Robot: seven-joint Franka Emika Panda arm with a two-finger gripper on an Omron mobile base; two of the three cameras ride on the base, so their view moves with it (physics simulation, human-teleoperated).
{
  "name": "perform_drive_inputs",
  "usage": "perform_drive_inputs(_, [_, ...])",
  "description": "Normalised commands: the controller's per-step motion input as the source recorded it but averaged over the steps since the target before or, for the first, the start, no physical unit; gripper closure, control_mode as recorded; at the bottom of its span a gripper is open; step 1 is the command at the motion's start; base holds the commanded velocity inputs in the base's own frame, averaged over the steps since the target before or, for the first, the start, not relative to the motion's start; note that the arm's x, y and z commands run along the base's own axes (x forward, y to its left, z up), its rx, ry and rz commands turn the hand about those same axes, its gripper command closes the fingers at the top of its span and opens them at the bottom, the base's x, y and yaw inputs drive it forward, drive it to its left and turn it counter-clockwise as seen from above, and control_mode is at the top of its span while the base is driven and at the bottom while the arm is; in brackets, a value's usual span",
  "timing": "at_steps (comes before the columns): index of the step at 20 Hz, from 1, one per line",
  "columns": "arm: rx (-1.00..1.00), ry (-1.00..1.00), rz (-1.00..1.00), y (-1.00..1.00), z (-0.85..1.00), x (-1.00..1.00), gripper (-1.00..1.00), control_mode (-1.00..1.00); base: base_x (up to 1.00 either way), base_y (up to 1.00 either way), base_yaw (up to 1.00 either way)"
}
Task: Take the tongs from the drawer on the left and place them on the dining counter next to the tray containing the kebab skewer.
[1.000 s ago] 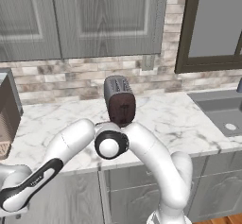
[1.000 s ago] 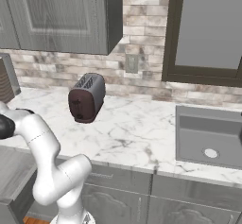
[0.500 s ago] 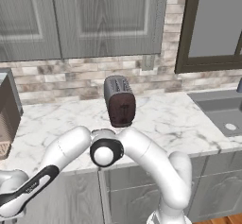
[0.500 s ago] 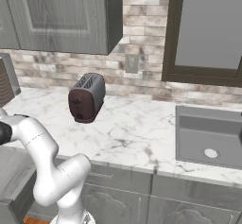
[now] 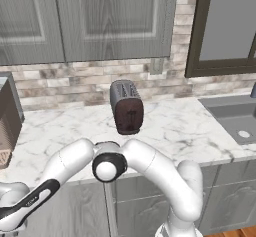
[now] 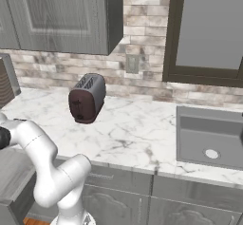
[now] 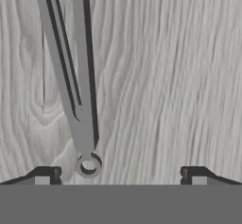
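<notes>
The hand view looks straight onto the tongs (image 7: pixel 75 76) lying on the drawer's (image 7: pixel 165 76) grey wood-grain floor, ringed end nearest the gripper (image 7: pixel 120 173), whose jaws stand wide apart, grasping nothing. The base views show the arm folded low and left, past the toaster (image 5: pixel 126 106) on the marble worktop (image 6: pixel 133 134). Bare wood lies right of the tongs.

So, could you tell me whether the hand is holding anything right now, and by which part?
Nothing is held. The hand is open above the tongs, which lie on the drawer floor.
</notes>
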Motion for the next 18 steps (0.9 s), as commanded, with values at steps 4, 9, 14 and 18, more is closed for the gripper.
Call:
perform_drive_inputs(4, [0.00, 0.00, 0.00, 0.11, -0.14, 0.21, -1.00, -1.00, 0.00, 0.00, 0.00])
perform_drive_inputs(9, [0.00, 0.00, 0.00, 0.19, -0.07, 0.26, -1.00, -1.00, 0.00, 0.00, 0.00])
perform_drive_inputs(14, [0.00, 0.00, 0.00, 0.21, -0.05, 0.08, -1.00, -1.00, 0.00, 0.00, 0.00])
perform_drive_inputs(18, [0.00, 0.00, 0.00, 0.27, -0.08, 0.00, -1.00, -1.00, 0.00, 0.00, 0.00])
